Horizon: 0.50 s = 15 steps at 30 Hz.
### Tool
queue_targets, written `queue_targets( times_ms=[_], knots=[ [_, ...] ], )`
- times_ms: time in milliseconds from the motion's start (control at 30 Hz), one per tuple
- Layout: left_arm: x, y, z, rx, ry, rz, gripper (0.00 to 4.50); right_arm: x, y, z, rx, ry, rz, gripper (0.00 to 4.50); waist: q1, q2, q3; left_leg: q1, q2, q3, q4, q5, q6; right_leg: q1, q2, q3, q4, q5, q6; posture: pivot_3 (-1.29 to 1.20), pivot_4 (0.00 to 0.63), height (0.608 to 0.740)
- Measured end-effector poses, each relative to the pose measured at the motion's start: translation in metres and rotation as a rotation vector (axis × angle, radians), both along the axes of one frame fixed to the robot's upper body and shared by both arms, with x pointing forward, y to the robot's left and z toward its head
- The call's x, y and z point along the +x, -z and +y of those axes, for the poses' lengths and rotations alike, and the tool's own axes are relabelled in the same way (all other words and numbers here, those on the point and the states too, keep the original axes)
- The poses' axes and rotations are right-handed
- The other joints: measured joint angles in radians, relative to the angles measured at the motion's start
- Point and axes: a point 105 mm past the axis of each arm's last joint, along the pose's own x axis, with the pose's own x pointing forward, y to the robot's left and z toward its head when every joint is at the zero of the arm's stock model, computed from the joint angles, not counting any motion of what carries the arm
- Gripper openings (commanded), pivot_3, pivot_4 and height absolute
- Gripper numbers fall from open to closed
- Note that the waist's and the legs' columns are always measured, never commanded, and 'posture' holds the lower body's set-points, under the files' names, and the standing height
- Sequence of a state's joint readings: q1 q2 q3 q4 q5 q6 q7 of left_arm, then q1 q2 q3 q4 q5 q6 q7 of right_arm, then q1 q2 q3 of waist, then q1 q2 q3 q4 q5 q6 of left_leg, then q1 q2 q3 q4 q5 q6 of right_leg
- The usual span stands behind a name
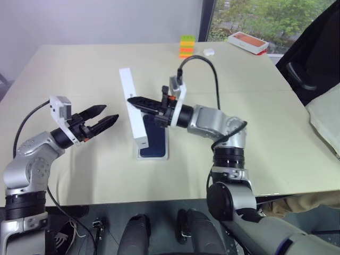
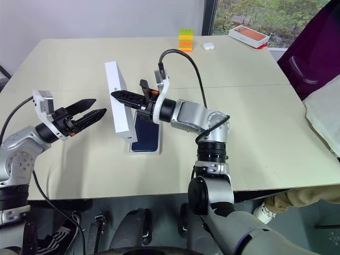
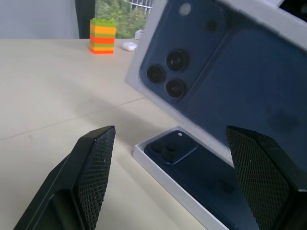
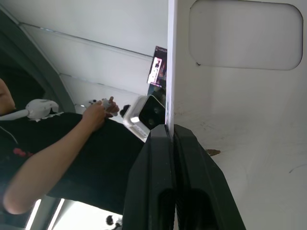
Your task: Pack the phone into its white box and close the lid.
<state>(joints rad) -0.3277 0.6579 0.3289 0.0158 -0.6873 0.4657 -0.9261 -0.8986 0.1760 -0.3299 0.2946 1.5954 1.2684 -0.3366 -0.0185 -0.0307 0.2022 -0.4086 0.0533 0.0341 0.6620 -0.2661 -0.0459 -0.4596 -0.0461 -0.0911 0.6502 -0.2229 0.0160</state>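
Head views: the right gripper [image 2: 118, 95], jaws closed on the lid's wall, holds the lid [image 1: 133, 109] tilted on edge over the white box [image 1: 166, 155], where the phone [image 1: 155, 139] lies. The left gripper [image 1: 102, 118] hovers apart, jaws spread and empty.

Left wrist view: phone and box lie between and beyond the parted fingers [image 3: 93, 165].

Right wrist view: both fingers [image 4: 160, 158] pinch the lid's edge.
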Motion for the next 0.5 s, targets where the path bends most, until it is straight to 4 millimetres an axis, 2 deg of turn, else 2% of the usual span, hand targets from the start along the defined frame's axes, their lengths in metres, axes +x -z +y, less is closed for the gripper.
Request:
queue_targets(
  times_ms=[300, 500],
  knots=[
    [-0.002, 0.003, 0.003, 0.014, -0.011, -0.001, 3.90, 0.010, 0.012, 0.017, -0.003, 0.042, 0.068, 0.07, 0.001, 0.000, 0.000, 0.000, 0.000, 0.001, 0.000, 0.000, 0.000, 0.000, 0.000, 0.000, 0.000, 0.000, 0.000, 0.00, 0.150, 0.740],
    [-0.001, 0.003, 0.006, 0.030, -0.032, -0.010, 3.90, 0.020, 0.026, 0.019, -0.033, 0.097, 0.107, 0.07, 0.001, 0.000, 0.000, 0.000, 0.000, 0.001, 0.000, 0.000, 0.000, 0.000, 0.000, 0.000, 0.000, 0.000, 0.000, 0.00, 0.150, 0.740]
  ],
)
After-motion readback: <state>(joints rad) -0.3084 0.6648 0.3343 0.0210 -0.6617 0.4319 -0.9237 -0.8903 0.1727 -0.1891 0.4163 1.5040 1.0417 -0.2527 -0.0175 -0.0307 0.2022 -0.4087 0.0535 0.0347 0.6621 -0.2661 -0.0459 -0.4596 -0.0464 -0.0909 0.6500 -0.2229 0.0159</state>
